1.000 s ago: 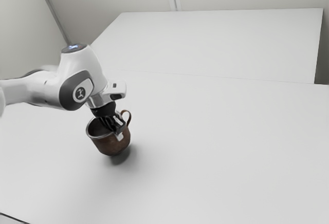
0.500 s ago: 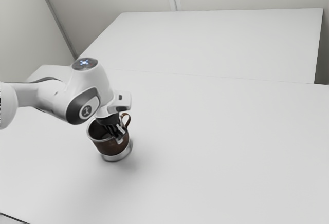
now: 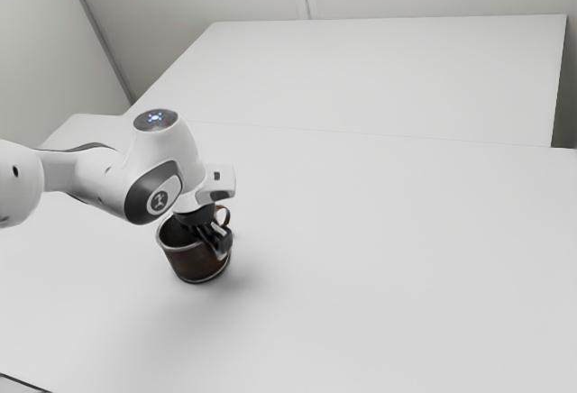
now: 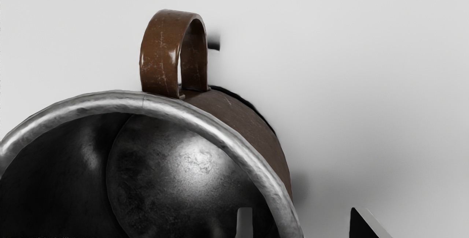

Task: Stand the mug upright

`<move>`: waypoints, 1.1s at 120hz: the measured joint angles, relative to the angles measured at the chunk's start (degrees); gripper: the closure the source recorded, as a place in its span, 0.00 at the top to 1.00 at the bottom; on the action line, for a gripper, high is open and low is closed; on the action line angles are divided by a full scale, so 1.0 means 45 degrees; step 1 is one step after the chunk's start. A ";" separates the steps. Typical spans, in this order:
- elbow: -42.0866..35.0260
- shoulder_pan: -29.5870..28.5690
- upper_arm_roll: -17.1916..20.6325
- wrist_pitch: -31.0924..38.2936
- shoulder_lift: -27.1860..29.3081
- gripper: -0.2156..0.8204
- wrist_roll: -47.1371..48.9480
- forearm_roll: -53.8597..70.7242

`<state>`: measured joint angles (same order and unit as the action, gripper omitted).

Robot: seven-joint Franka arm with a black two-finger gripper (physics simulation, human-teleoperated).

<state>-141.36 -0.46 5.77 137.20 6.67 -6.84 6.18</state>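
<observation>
Mug (image 3: pixel 200 265), in the exterior view, stands upright on the white table (image 3: pixel 379 258), left of the frame's centre, its base down and its mouth facing up. The arm (image 3: pixel 86 181) comes in from the left edge and bends down over it, with the black gripper (image 3: pixel 218 240) at the side of the mug nearer the exterior view's right. The handle (image 3: pixel 225 215) is on the far side of the mug, partly behind the gripper. A thin dark line (image 3: pixel 25 382) crosses the table at the lower left corner of the frame.

The wrist view looks into the mug and gives what the exterior view leaves hidden: a dark metal inside with a bright sheen on its floor (image 4: pixel 198 164), a worn silver rim (image 4: pixel 205 121) and scratches on the brown handle. It also makes the jaws plain: they are parted, one finger (image 4: pixel 244 225) within the mouth and the other outside, with the mug's wall between them. Gaps show on both sides of that wall, so they have hold of nothing.
</observation>
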 joint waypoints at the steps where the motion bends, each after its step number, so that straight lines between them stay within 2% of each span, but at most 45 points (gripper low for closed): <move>1: 0.0005 0.0004 0.0001 0.0002 0.0018 0.44 0.0002 -0.0009; 19: 0.0226 0.0141 0.0006 -0.0023 0.0437 0.62 0.0028 -0.0091; 43: 0.0758 0.0158 0.0006 -0.0495 0.1185 0.72 0.0031 -0.0138; 63: 0.2501 0.0246 0.0006 -0.2192 0.1077 0.76 0.0139 -0.0650; 94: 0.5955 0.0508 0.0014 -0.5816 -0.0134 0.78 0.0998 -0.1219; 132: 0.9695 0.0553 0.0009 -0.9208 -0.1191 0.79 0.1850 -0.1281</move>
<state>-97.73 2.03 5.81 95.76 1.31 1.48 0.42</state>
